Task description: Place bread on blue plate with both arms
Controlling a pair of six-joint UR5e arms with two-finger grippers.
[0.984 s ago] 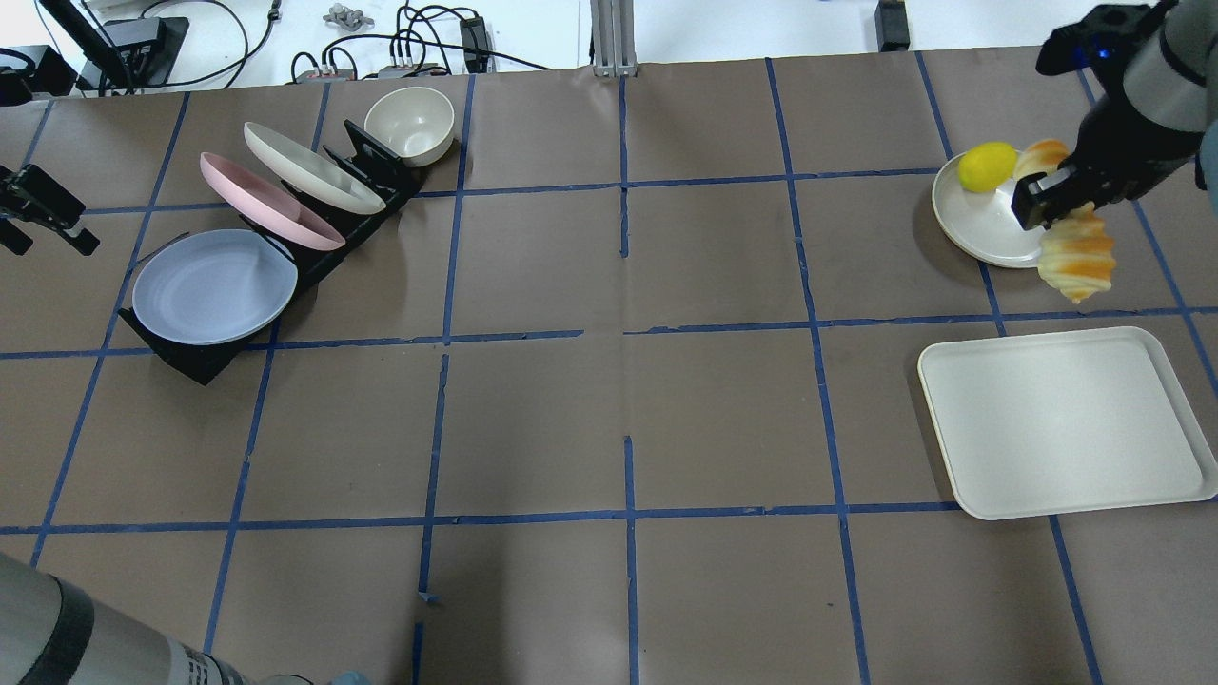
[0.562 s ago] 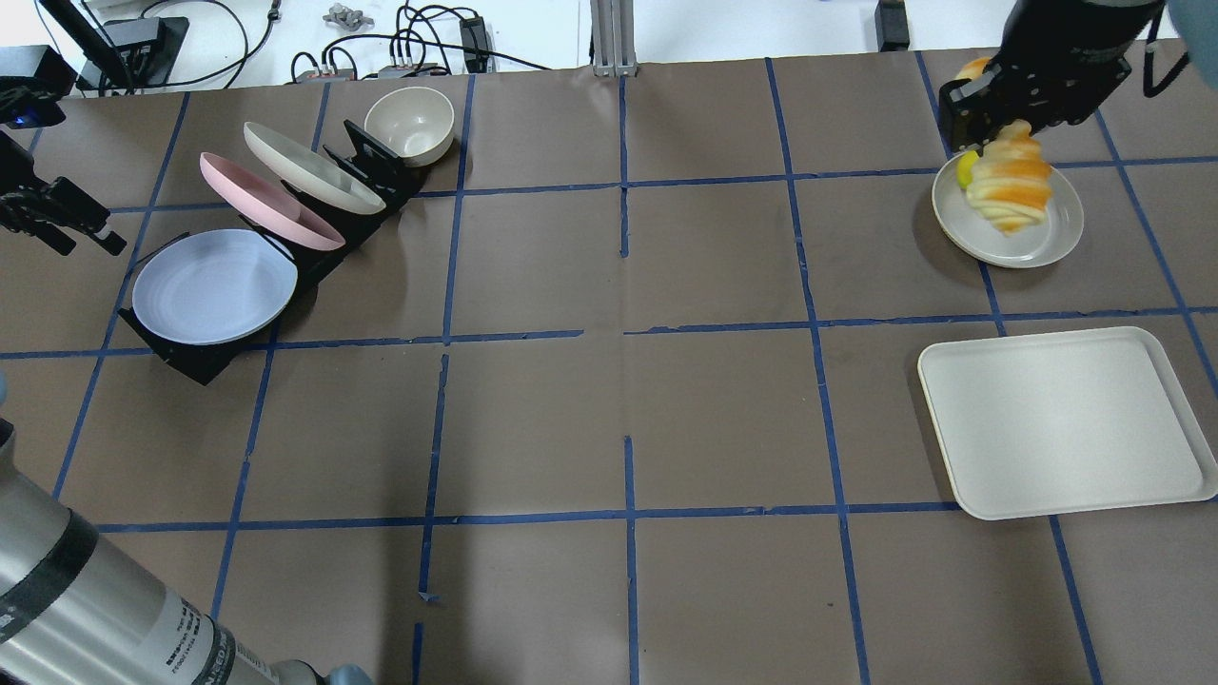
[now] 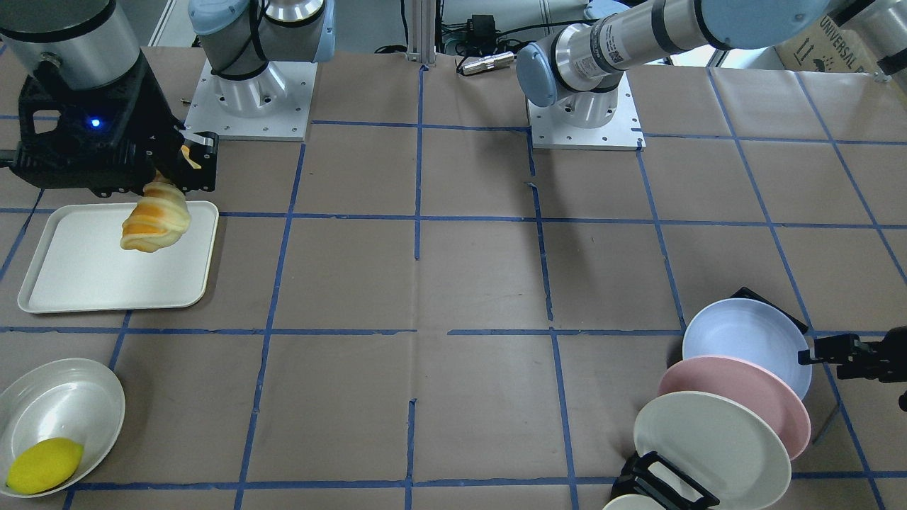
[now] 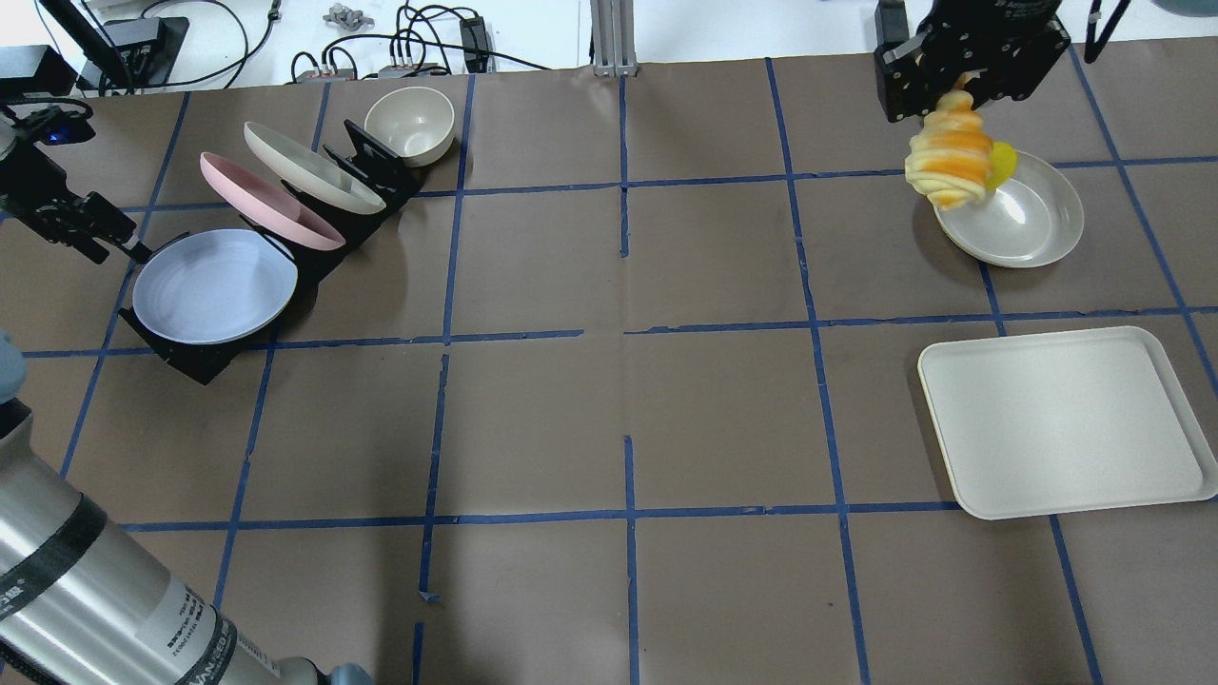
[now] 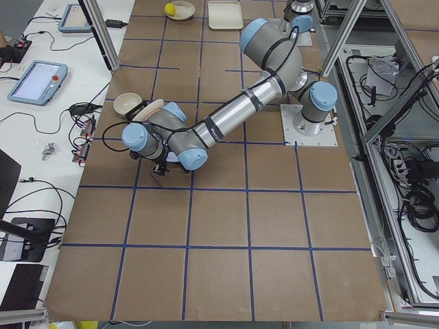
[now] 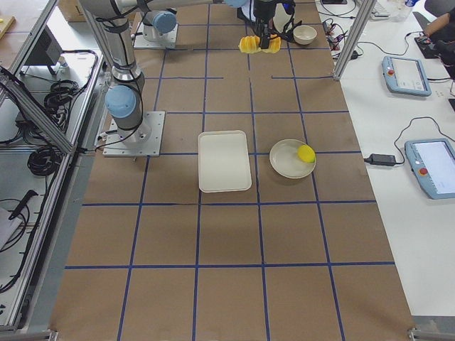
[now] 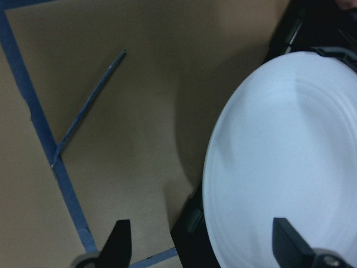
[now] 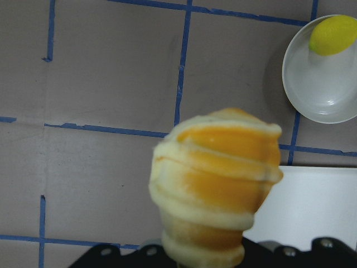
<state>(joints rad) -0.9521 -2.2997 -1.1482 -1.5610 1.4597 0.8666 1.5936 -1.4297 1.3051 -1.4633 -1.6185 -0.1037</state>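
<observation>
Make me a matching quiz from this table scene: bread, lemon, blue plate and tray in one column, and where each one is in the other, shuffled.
Things:
1. bread
2. lemon
3. blue plate
4. tray

Places:
A. leaning in the black rack
B. lying flat on the table
C. held in the air by the right gripper
D. lying in the cream dish

Pairs: 1-C, 2-D, 3-A, 4-B

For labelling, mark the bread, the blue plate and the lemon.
bread (image 4: 952,160), overhead view, its striped middle.
blue plate (image 4: 214,285), overhead view, its bare centre.
lemon (image 3: 44,464), front-facing view, its middle.
</observation>
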